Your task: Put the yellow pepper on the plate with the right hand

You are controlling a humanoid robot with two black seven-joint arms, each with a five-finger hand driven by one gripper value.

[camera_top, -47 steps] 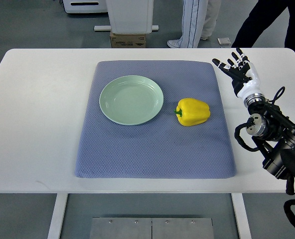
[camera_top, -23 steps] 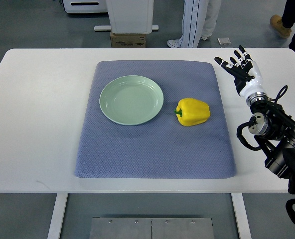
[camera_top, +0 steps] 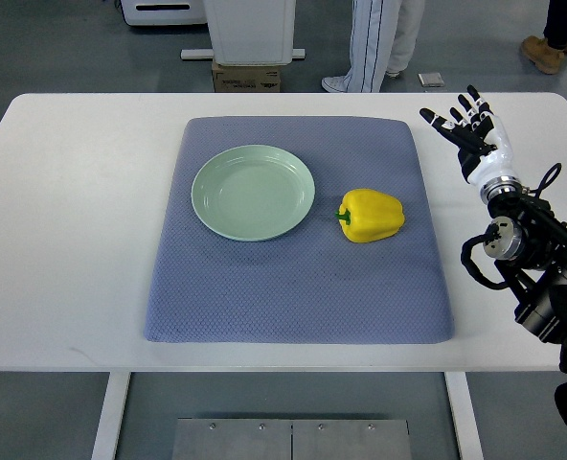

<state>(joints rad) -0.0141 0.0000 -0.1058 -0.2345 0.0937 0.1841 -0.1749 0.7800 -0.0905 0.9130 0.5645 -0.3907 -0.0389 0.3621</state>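
The yellow pepper [camera_top: 371, 215] lies on its side on the blue-grey mat [camera_top: 293, 287], right of centre, its green stem pointing toward the plate [camera_top: 253, 192]. The pale green plate sits just beside it to the left, apart from it by a narrow strip of mat, and holds nothing. Bare mat lies open in front of both, and a band of it runs between the pepper and the mat's right edge.

The right hand [camera_top: 475, 138] hovers over the white worktop [camera_top: 73, 240] beyond that right edge, near the mat's far right corner and well apart from the pepper. Its fingers are spread, pointing up and away, grasping nothing. Its dark forearm with looped cables runs down to the picture's lower right edge.

The mat leaves wide bare margins of worktop at left and right and a narrower strip along the near edge.

Beyond the far edge is grey floor with a cardboard box [camera_top: 246, 77] under a white stand [camera_top: 250, 29], a person's legs [camera_top: 379, 43] in light trousers, and a tan shoe [camera_top: 544, 53] at the top right corner.
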